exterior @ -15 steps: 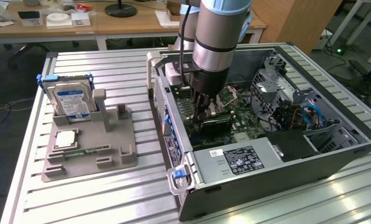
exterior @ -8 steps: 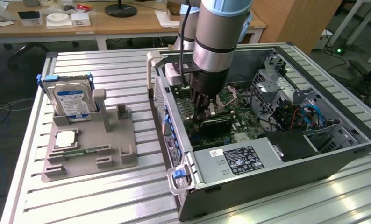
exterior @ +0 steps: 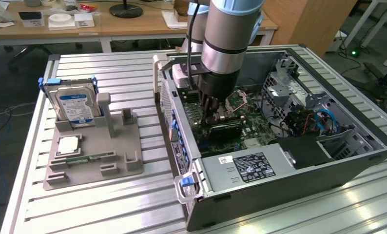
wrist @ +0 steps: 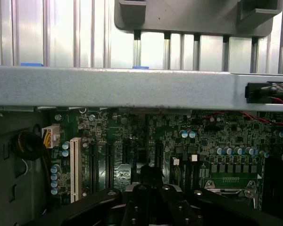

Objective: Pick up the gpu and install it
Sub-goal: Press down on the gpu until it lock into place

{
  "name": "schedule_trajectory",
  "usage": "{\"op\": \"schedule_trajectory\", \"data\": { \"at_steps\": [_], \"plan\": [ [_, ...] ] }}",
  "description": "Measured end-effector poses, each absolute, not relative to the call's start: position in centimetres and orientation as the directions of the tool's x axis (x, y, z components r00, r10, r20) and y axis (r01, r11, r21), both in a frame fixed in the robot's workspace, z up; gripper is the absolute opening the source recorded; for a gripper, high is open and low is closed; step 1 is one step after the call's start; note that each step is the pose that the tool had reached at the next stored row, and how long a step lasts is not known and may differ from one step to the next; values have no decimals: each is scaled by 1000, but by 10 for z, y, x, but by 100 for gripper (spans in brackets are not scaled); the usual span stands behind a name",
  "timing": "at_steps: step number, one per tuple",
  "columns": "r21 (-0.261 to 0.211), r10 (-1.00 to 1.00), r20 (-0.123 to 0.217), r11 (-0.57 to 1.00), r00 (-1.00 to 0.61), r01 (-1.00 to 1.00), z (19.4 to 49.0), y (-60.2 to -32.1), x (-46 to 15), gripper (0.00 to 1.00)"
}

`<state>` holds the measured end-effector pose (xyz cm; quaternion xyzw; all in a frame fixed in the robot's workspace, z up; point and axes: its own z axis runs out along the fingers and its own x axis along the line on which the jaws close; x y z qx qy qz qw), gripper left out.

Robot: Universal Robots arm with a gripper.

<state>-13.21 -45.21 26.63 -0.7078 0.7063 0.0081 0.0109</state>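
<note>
Near the middle of the exterior view, the gpu stands upright on the green board inside the open computer case. Right above it, the gripper is shut — its dark fingers reach down to the card. Over on the left side, a hard drive stands in a grey holder on the metal table.

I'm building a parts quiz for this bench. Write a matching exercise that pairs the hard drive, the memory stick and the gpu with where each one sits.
Things:
1. hard drive
2. memory stick
3. gpu

Places:
A. lying flat on the grey holder, near its front edge
B. inside the computer case, over the motherboard, right under the hand
C. standing upright at the back of the grey holder

Pairs: 1-C, 2-A, 3-B
</note>
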Motion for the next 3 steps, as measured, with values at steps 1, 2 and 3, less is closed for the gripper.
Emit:
{"op": "schedule_trajectory", "data": {
  "at_steps": [1, 2, 3],
  "plan": [
    [-4, -1000, -27, -2, 2, -1000, 266, -452, -132, 11],
    [-4, -1000, -27, -2, 2, -1000, 266, -452, -132, 11],
    [-4, -1000, -27, -2, 2, -1000, 266, -452, -132, 11]
  ]
}}
